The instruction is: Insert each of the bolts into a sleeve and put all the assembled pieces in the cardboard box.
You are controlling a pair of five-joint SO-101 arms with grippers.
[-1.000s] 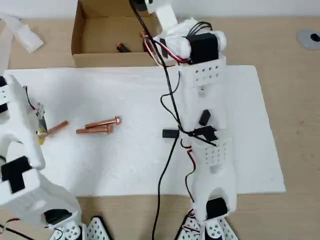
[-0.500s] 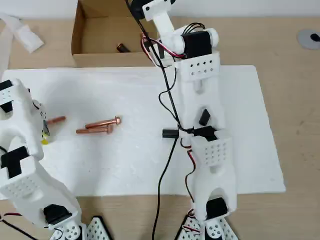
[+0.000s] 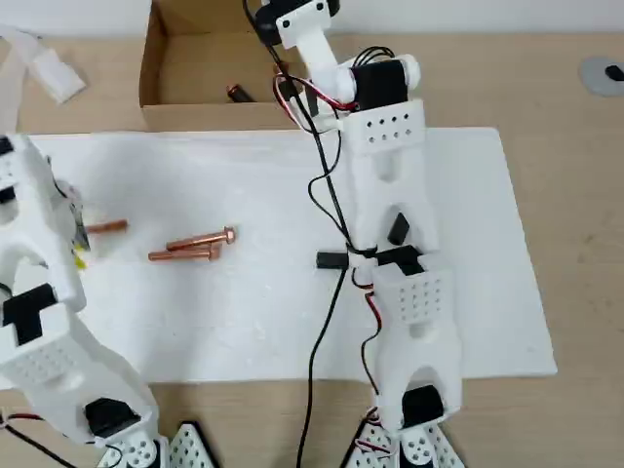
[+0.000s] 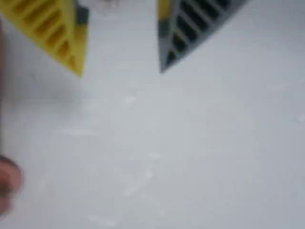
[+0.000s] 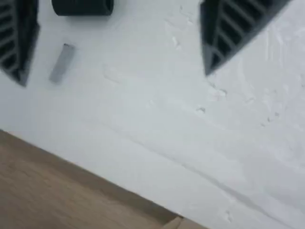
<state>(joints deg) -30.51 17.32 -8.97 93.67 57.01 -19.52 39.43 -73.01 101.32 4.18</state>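
At the far left of the high view, your left gripper (image 3: 80, 241) hangs over the white mat's (image 3: 253, 322) left edge. In its wrist view the yellow-striped fingers (image 4: 57, 28) stand well apart with bare mat between them, holding nothing. Just right of it a single copper piece (image 3: 107, 227) lies flat on the mat. Further right, in the left-centre of the frame, two copper bolts (image 3: 195, 246) lie side by side, heads to the right. The cardboard box (image 3: 148, 68) sits at the upper left to upper centre, with two copper pieces (image 3: 239, 94) on its floor. Your right arm (image 3: 405, 292) stretches from bottom centre up to the box's right end. Your right gripper (image 5: 114, 76) is spread wide and empty above the mat's edge.
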